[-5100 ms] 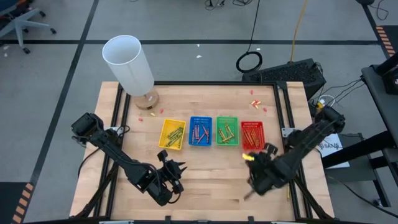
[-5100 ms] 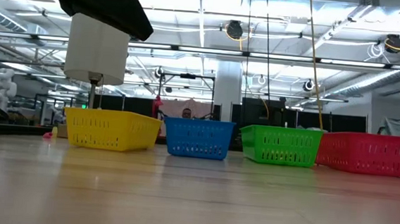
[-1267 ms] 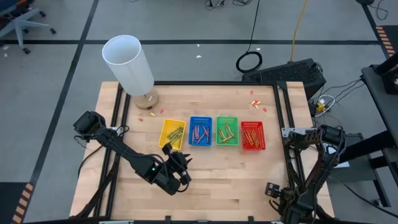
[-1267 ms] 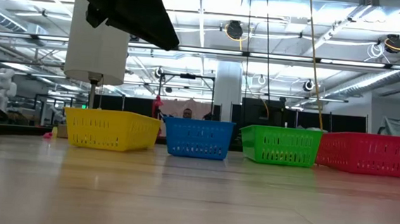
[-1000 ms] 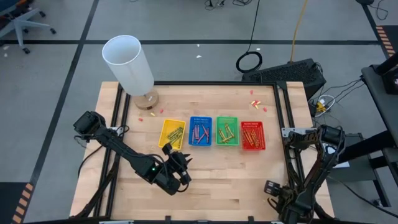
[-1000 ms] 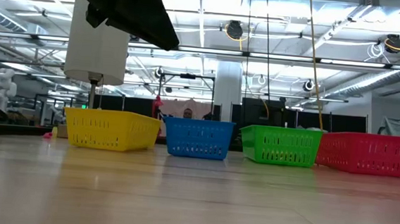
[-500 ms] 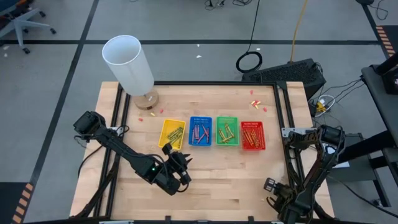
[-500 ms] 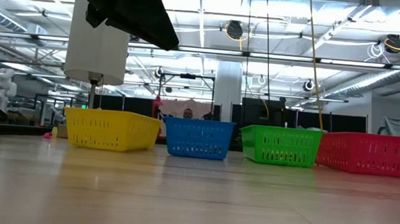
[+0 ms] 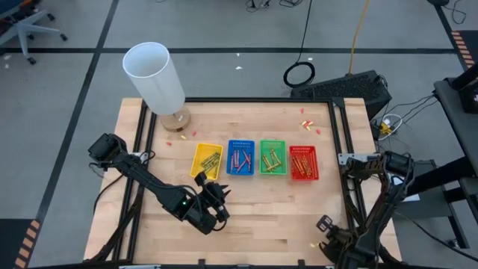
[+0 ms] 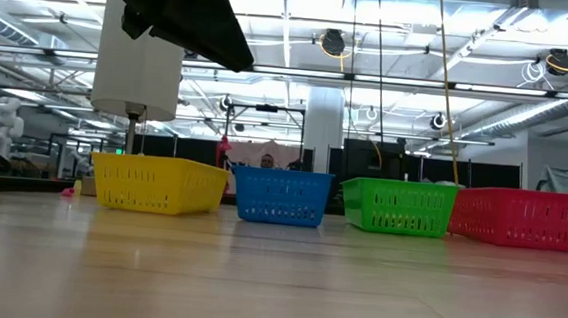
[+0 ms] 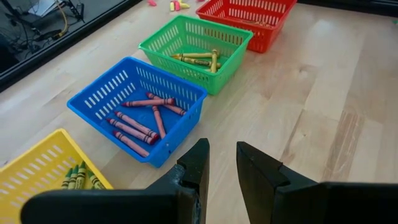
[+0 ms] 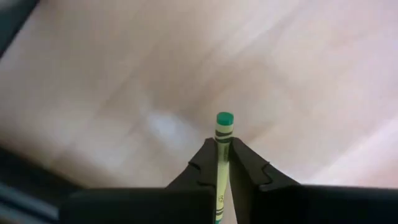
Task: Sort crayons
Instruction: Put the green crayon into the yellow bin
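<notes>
Four trays stand in a row mid-table: yellow [image 9: 207, 160], blue [image 9: 240, 157], green [image 9: 272, 157] and red [image 9: 303, 162]. Each has crayons lying on its floor, the blue one red crayons [image 11: 140, 121] and the green one yellowish crayons [image 11: 199, 59]. My right gripper [image 9: 327, 237] is over the table's near right part, pointing down, shut on a green crayon [image 12: 223, 134]. My left gripper [image 9: 216, 200] hovers on the near side of the yellow and blue trays. Its fingers [image 11: 222, 168] stand a little apart with nothing between them. My right gripper pinches the green crayon's paper-wrapped shaft [image 12: 221, 155] between its two fingers. The fingers come from above and stand across the crayon. The crayon's flat green end [image 12: 224, 118] sticks out sideways from the fingers, over the wood. I cannot tell whether that end touches the table.
A tall white cylinder [image 9: 153, 78] on a round wooden foot stands at the far left corner. Small pink scraps [image 9: 181, 137] lie near it, and others [image 9: 306, 124] at the far right. Black rails [image 9: 340, 149] run along the table's sides. Bare wood lies on the trays' near side.
My right gripper has turned, moved across and come down over the near right part of the table.
</notes>
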Motion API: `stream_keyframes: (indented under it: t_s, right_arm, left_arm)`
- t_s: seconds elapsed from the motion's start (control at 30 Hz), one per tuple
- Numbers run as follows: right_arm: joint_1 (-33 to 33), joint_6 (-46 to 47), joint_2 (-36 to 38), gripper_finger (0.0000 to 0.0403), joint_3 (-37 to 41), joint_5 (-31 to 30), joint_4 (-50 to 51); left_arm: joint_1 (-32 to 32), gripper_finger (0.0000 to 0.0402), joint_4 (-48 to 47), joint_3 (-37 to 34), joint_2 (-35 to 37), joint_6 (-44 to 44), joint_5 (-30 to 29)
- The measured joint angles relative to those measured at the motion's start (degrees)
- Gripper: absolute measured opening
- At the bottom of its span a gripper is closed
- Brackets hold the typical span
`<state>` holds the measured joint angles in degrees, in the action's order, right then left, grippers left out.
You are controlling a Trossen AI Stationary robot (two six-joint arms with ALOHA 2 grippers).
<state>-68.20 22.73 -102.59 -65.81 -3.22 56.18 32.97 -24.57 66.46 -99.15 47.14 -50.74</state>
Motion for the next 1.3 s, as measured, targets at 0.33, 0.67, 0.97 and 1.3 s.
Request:
stream_keyframes:
  t_s: [0.33, 0.67, 0.97, 1.3]
  right_arm:
    - [0.02, 12.89, 0.11, 0.0003, -9.44, -30.0, -2.27]
    - [0.34, 12.16, 0.12, 0.0003, -10.35, -58.27, -13.92]
    - [4.31, 12.17, 0.21, 0.0003, -10.39, -64.31, -19.14]
    - [11.88, 12.19, 0.22, 0.0004, -10.39, -64.53, -27.29]
  left_arm:
    - [0.01, 0.008, 0.05, 0.0, 0.0, -1.54, 0.02]
    - [0.89, 0.008, 0.15, 0.0, 0.0, -2.57, 1.1]
    - [2.68, 0.008, 0.15, 0.0, 0.0, -2.65, 1.42]
    - [5.42, 0.008, 0.21, 0.0, 0.0, -2.51, 3.17]
